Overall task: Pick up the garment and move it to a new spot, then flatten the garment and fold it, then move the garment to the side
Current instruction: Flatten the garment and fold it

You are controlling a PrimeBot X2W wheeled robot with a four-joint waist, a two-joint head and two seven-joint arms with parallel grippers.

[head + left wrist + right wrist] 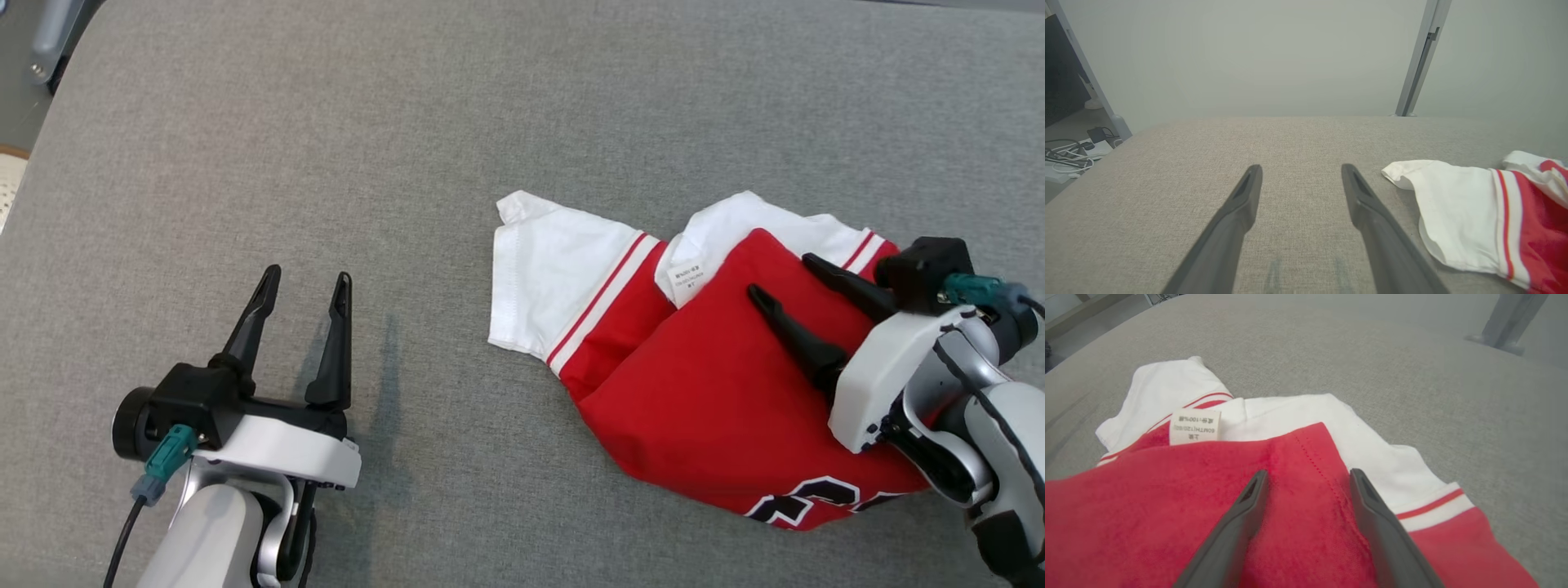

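Head view: the crumpled red-and-white knit jersey lies to the right on the grey woven surface, with the right gripper spread above it and the left gripper spread over bare surface. Left wrist view: the white sleeve lies off to one side. Right wrist view: the fingers straddle the red hem, probably lining up a pinch.

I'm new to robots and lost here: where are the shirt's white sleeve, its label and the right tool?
white sleeve (555, 273), head view, middle of the white cloth.
label (1195, 426), right wrist view, centre of the printed tag.
right tool (779, 274), head view, midway between its fingertips.
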